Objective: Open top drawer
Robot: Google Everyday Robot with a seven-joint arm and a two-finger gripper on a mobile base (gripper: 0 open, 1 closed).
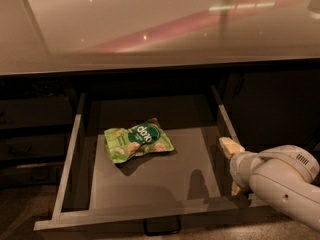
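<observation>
The top drawer [150, 184] stands pulled out beneath the counter [150, 29], a green snack bag [137, 140] on its floor, its right rim just beside the gripper [232, 168], whose 2 fingers are spread wide, holding nothing.

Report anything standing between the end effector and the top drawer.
Nothing visible does. The end effector is at the right side wall of the top drawer, near its front corner. The drawer is pulled out, and its black loop handle is uncovered. The green snack bag lies on the drawer floor, apart from the end effector.
</observation>
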